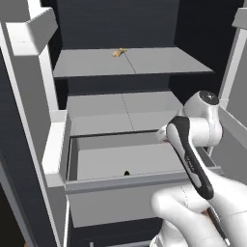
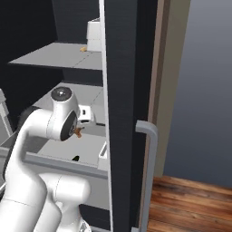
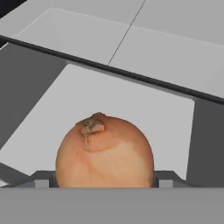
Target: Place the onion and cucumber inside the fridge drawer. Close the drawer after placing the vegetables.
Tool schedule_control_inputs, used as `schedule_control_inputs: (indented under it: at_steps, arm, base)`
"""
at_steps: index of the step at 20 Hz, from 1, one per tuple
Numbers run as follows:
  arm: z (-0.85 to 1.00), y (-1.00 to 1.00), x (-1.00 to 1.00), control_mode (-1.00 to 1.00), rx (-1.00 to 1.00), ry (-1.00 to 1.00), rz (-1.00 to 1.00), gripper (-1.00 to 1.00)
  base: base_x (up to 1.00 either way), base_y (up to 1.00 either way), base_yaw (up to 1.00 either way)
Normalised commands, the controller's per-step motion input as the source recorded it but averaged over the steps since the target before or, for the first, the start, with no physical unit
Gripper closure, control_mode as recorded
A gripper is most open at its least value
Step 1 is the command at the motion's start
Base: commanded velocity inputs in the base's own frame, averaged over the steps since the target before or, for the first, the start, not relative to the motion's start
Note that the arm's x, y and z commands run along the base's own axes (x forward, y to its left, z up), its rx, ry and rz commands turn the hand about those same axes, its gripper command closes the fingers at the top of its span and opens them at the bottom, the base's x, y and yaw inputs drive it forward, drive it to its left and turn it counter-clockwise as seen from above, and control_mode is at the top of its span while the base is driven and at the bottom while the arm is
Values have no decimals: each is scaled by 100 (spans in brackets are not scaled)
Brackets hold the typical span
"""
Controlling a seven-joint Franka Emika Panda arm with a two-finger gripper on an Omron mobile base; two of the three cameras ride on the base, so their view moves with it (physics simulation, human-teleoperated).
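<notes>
Between the two fingertips of my hand, closest to the wrist camera, sits the onion, orange-brown with its papery tuft turned toward the lens. The tips flank it on either side, so I judge the hand to be holding the onion, its fingers spread about as far as the onion is broad; whether the squeeze is loosening I cannot tell.

Just below and beyond the onion lies the pale floor of the fridge drawer, pulled out and open. From the left base camera the arm bends down over the drawer's right end, and a small dark speck lies near the drawer's front wall; I cannot tell what it is. In the right base camera a sliver of orange shows under the wrist, above the drawer.

Farther back are the flat grey shelves, the upper one carrying a small tan scrap.

By my reckoning the onion is over the drawer but not yet set down. The cucumber is already in the drawer, and the drawer is yet to be closed.
</notes>
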Motion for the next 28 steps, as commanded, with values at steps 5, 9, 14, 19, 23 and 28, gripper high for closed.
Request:
schedule_control_inputs:
  at_steps: [5, 9, 14, 19, 23, 28]
  arm:
    - [-38, 0, 64, -100, 1, 7, 0, 100]
    - [-44, 0, 76, -100, 0, 10, 0, 100]
    - [-46, 0, 60, -100, 6, 6, 0, 100]
    - [-47, 0, 24, -100, 3, 4, 0, 100]
    - [-55, 2, 0, -100, 0, 0, 0, 100]
    - [-63, 15, 3, -100, 0, 5, 0, 100]
  base:
    - [0, 0, 0]
    - [0, 0, 0]
    - [0, 0, 0]
    - [0, 0, 0]
    - [0, 0, 0]
    - [0, 0, 0]
